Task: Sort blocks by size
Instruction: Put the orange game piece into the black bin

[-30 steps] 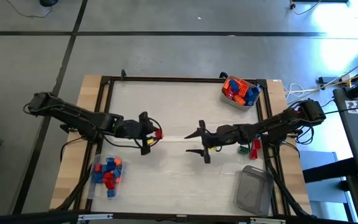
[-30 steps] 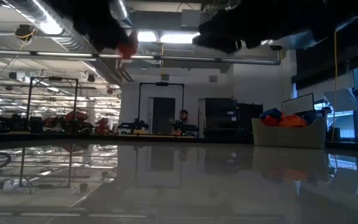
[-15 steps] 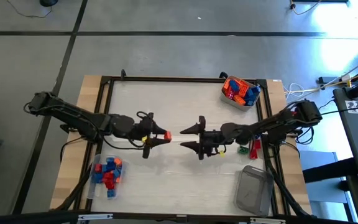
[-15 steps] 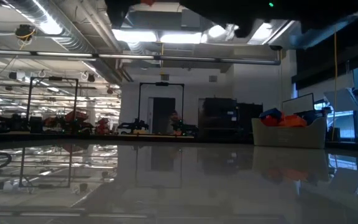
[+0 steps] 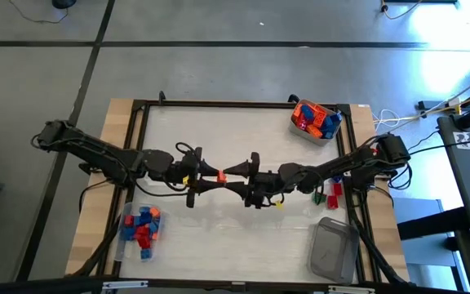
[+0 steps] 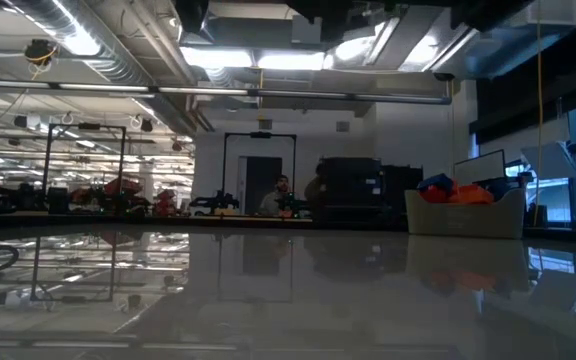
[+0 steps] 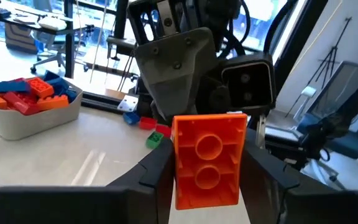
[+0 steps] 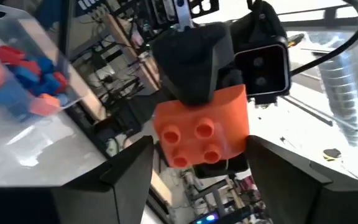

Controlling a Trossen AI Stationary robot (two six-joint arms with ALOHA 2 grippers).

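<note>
My left jaws [image 5: 211, 175] were clenched on an orange block [image 5: 217, 175], holding it up off the tabletop [image 5: 219, 131] near its middle. In my left wrist view the block [image 7: 208, 160] stood upright between my two dark fingers [image 7: 156, 168], its hollow underside with two round sockets facing the camera.

My right jaws [image 5: 233, 175] met the left ones head-on over the middle of the tabletop, spread wide, one finger on each side of that same block. From my right wrist the block [image 8: 202, 133] showed its studded face, sitting between my spread fingers [image 8: 128, 171] with a gap on either side, so I was not gripping it; the left arm's wrist loomed just behind it.

The other blocks lay well apart from both jaws: a heap of orange, red and blue ones in a tub [image 5: 315, 120] at the far right corner, a cluster of blue and red ones in a clear tub [image 5: 140, 226] at the near left, and a few loose red and green ones [image 5: 326, 194] by the right edge. Another clear tub [image 5: 334, 249] sat at the near right.
</note>
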